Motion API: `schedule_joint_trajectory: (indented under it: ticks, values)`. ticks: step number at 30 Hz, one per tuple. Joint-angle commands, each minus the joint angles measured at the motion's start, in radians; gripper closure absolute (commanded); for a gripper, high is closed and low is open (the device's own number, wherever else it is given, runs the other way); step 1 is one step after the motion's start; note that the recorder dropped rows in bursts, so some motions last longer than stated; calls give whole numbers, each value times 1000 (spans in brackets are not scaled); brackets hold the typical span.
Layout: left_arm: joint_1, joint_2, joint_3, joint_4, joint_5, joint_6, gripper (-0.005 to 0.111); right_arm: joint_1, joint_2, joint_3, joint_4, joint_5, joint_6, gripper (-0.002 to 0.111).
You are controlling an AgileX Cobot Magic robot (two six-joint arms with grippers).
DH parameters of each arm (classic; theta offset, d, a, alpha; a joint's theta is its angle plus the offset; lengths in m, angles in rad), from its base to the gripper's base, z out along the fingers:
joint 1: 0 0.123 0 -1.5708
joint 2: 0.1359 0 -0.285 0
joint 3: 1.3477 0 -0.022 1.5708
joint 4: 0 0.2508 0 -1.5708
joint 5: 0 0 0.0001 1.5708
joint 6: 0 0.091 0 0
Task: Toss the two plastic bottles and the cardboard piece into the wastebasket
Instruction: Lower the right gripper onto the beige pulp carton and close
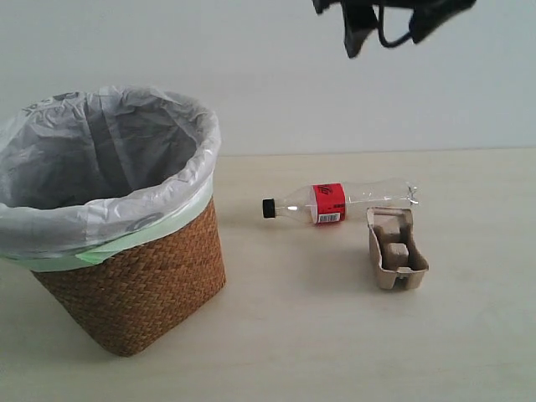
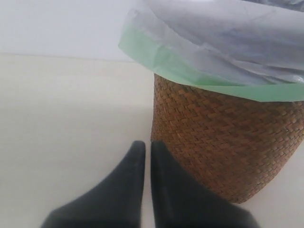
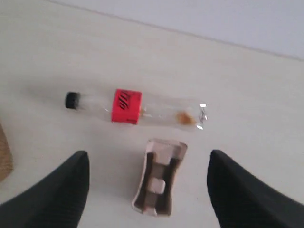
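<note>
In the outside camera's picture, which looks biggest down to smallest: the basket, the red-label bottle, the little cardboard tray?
1. The wastebasket, by far the largest.
2 and 3. The bottle and the cardboard piece look about alike in size: the bottle is longer but slimmer, the cardboard piece shorter but broader, so I would not rank them.

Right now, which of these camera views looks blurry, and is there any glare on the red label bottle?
Right wrist view: softest overall, with a small white glint at the base end of the bottle. Left wrist view: the wastebasket weave is crisp, while the left gripper up close is soft. Exterior view: even light, only faint shadows by the cardboard piece.
</note>
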Motion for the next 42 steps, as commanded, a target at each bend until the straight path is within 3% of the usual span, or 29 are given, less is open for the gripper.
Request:
schedule_joint_trajectory:
  ticks: [1, 6, 12, 35, 42]
  values:
    - [1, -3, 4, 3, -1, -5, 103, -56, 16, 153, -9, 7, 32, 46]
    - [1, -3, 4, 3, -1, -5, 103, -76, 43, 305, -3, -92, 36, 45]
    - [1, -3, 4, 3, -1, -5, 103, -76, 105, 381, -3, -159, 85, 26]
    - [1, -3, 4, 3, -1, -5, 103, -78, 304, 393, -1, -293, 92, 26]
    - [1, -3, 4, 3, -1, -5, 103, -126, 327, 399, 76, -309, 80, 26]
